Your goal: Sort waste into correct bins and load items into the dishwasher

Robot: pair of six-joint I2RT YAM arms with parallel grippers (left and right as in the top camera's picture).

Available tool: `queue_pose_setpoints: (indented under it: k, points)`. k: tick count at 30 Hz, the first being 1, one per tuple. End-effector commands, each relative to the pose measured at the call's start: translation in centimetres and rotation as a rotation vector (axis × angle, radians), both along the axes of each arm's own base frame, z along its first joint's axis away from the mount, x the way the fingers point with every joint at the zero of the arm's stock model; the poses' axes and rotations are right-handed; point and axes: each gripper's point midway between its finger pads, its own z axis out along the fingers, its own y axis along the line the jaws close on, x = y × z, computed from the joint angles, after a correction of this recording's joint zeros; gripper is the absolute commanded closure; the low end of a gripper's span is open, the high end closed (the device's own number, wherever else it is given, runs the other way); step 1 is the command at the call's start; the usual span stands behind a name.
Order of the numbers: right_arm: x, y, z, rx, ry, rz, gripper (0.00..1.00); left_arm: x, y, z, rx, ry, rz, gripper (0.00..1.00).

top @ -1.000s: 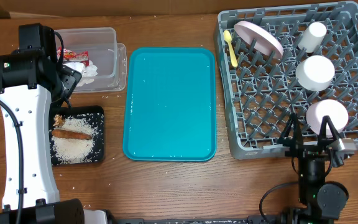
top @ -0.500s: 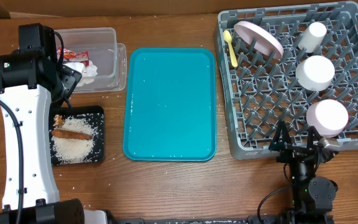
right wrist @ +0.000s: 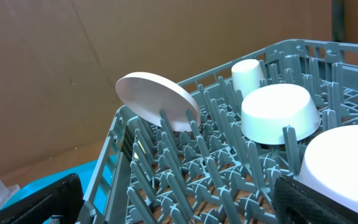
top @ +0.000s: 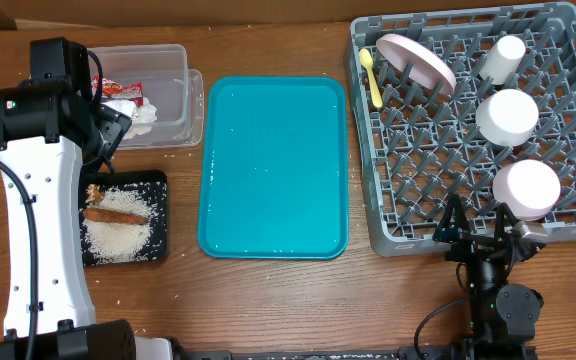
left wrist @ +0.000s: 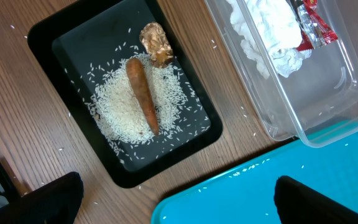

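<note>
The grey dishwasher rack (top: pixel 438 170) holds a white plate (top: pixel 415 58), a yellow spoon (top: pixel 372 77), a cup (top: pixel 502 56) and two bowls (top: pixel 507 116) (top: pixel 526 189). The clear bin (top: pixel 168 100) contains a crumpled napkin (left wrist: pixel 260 37) and a red wrapper (left wrist: pixel 312 28). Rice (left wrist: pixel 129 106) and brown scraps (left wrist: pixel 143 93) lie in the black bin (top: pixel 158 215). My left gripper (left wrist: pixel 179 205) hangs open above the edge of the black bin. My right gripper (top: pixel 479 225) stands open at the rack's near edge, close to the near bowl (right wrist: pixel 344 162), holding nothing.
A teal serving tray (top: pixel 273 165) lies between the bins and the rack, with a few rice grains on it. Loose grains dot the wood around the black bin. The left arm's white body (top: pixel 38 230) covers the table's left side.
My right gripper has shifted a little left and back toward the table's front edge, then held still. The left arm and all objects have not moved.
</note>
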Motion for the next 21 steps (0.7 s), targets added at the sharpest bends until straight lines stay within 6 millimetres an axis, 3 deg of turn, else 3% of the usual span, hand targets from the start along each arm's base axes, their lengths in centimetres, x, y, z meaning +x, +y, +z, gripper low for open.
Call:
queue_pose_setpoints:
  k: [1,15,18,21]
  points:
    - [0.0,-0.1,-0.2,-0.003,-0.002,-0.008,0.00,-0.1,0.3,-0.4,0.012,0.013,0.018,0.00]
    - [0.0,-0.1,-0.2,-0.003,-0.002,-0.008,0.00,-0.6,0.2,-0.5,0.017,0.045,-0.022,0.00]
    - [0.0,-0.1,-0.2,-0.003,-0.002,-0.008,0.00,-1.4,-0.6,-0.9,-0.008,0.084,-0.060,0.00]
    - [0.0,-0.1,-0.2,-0.003,-0.002,-0.008,0.00,-0.4,-1.5,-0.7,0.043,0.045,-0.135,0.00]
